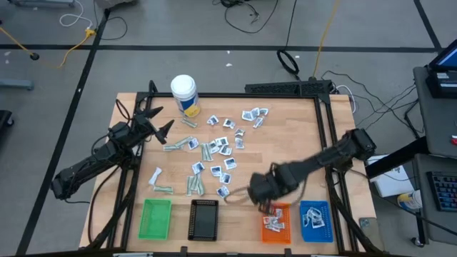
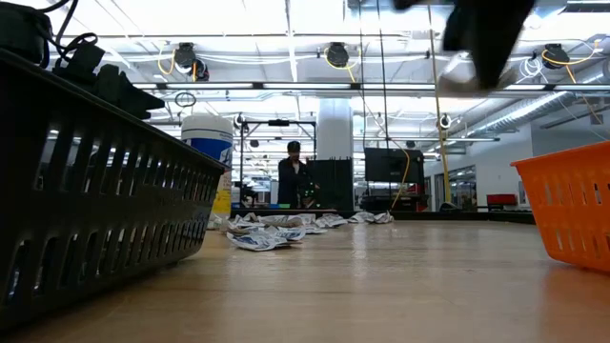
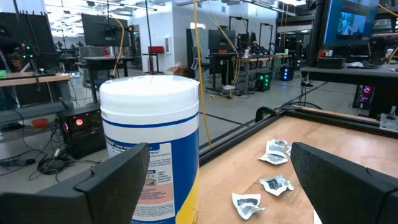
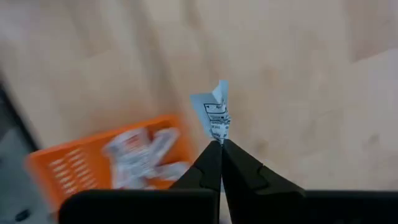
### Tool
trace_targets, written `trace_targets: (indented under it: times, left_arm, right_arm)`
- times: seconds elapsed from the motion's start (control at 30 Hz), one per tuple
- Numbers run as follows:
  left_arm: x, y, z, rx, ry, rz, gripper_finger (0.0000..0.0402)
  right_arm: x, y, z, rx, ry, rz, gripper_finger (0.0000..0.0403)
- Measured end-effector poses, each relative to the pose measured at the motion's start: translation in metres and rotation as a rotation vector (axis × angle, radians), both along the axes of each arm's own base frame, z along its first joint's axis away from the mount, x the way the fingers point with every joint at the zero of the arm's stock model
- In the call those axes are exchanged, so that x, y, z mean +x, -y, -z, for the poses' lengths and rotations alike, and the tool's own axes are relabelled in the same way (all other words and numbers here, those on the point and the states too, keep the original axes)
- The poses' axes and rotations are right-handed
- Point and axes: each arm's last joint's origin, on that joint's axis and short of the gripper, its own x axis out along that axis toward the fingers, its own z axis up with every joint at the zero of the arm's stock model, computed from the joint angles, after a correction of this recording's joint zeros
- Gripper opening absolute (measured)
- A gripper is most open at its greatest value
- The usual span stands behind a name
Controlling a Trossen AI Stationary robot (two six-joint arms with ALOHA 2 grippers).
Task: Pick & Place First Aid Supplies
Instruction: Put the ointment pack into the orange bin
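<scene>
Right wrist view: the right end effector [image 4: 220, 144] pinches a white-and-blue sachet [image 4: 215, 113] above the bench [image 1: 285, 143], beside the orange tray [image 4: 68, 168] near its back edge. The left end effector [image 1: 158, 120] gapes empty by the white bottle [image 1: 184, 94].

wood-grain table [image 1: 285, 143], perforated plastic orange tray [image 1: 276, 227]

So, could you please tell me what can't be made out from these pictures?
- Print on the sachet pinched in the right gripper: too small, blurred in the right wrist view.
- Orange tray contents: partly hidden by the right arm in the high view, blurred in the wrist view.
- Black tray interior: its wall hides it in the low view.
- Bottle base: cut off by the left wrist view's edge.
</scene>
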Motion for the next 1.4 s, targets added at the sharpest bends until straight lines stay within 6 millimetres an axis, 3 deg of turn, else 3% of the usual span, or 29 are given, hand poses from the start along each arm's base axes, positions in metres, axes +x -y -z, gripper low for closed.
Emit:
trace_targets:
  times: [0.3,0.47,0.53,0.83,1.1,1.23,1.4]
  left_arm:
    - [0.0,0.0,0.0,0.0,0.0,0.0,0.0397]
    - [0.0,0.0,0.0,0.0,0.0,0.001,0.0397]
    - [0.0,0.0,0.0,0.0,0.0,0.0,0.0397]
    - [0.0,0.0,0.0,0.0,0.001,-0.005,0.0397]
    - [0.0,0.0,0.0,0.0,0.001,-0.005,0.0397]
    - [0.0,0.0,0.0,0.0,0.001,-0.005,0.0397]
    - [0.0,0.0,0.0,0.0,0.0,-0.005,0.0397]
  right_arm:
    - [-0.028,-0.069,-0.001,0.093,-0.041,0.051,0.0]
    - [-0.036,-0.084,0.003,0.099,-0.053,0.07,0.0]
    - [-0.037,-0.09,0.013,0.087,-0.061,0.059,0.0]
    - [-0.031,-0.094,0.068,0.041,-0.115,0.039,0.0]
    - [-0.035,-0.09,0.086,0.026,-0.13,0.031,0.0005]
    - [-0.033,-0.089,0.086,0.031,-0.128,0.024,0.0046]
    - [-0.031,-0.087,0.086,0.029,-0.128,0.054,0.0135]
